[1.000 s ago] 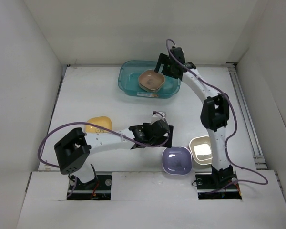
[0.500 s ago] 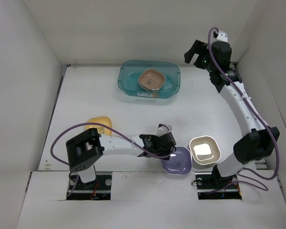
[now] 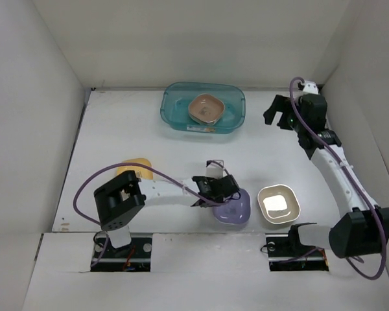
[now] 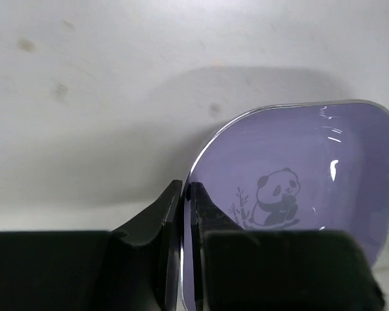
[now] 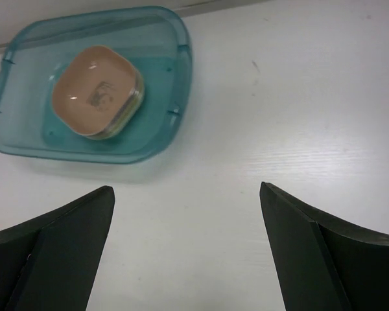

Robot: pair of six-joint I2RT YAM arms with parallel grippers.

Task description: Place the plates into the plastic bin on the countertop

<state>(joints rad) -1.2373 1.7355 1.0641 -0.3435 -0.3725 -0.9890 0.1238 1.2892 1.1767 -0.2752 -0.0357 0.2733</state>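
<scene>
From above, the purple plate (image 3: 235,208) is seen on the near part of the counter (image 3: 149,129), just beside the cream plate (image 3: 279,203) to its right. The left fingers (image 3: 215,190) are set at its left edge. How they grip is not resolved in that view. It is made plain by the left wrist camera: the left fingers (image 4: 198,204) are closed almost completely, with only the thin rim of the purple plate (image 4: 298,162) pinched between them. A small panda drawing (image 4: 275,194) is also shown inside the dish there, which cannot be made out from overhead. Whether the plate is raised off the counter cannot be told.

A yellow-orange plate (image 3: 133,169) is shown only in the overhead view, partly covered by the left arm and its cable.

The plastic bin (image 3: 172,120) is placed at the far side of the counter, with a brown plate (image 3: 205,109) inside it. The right fingers (image 3: 276,112) are held to the right of the bin, well apart from it. In the right wrist view the right fingers (image 5: 65,246) are spread wide and nothing is held between them. The plastic bin (image 5: 179,97) and the brown plate (image 5: 96,91) are seen beyond them. A paler edge is visible under the brown plate's rim, a detail also seen from above.
</scene>
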